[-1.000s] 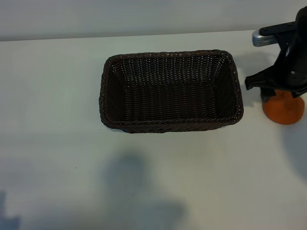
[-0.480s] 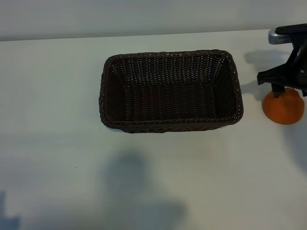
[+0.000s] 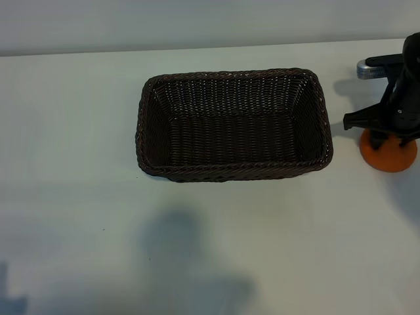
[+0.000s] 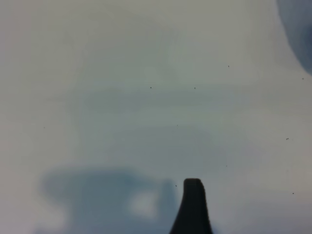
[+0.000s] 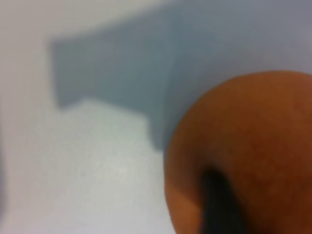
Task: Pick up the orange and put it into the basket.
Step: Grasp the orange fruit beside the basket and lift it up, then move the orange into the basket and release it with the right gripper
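Observation:
The orange (image 3: 392,157) lies on the white table to the right of the dark woven basket (image 3: 231,173), apart from it. My right gripper (image 3: 387,136) comes down over the orange from above and hides its top. In the right wrist view the orange (image 5: 258,122) fills the near corner, with one dark finger (image 5: 219,207) pressed against its skin; the jaws are still closing on the fruit. The basket has nothing in it. My left gripper is outside the exterior view; its wrist view shows one dark finger (image 4: 193,207) over bare table, holding nothing.
The white table (image 3: 79,131) stretches to the left of and in front of the basket, with arm shadows (image 3: 184,256) on the near part. A silver part of the right arm (image 3: 371,67) sticks out behind the orange. A pale wall bounds the far edge.
The right gripper has dropped lower over the orange and its jaws are closing in on it. The orange, the basket and the left arm have stayed where they were.

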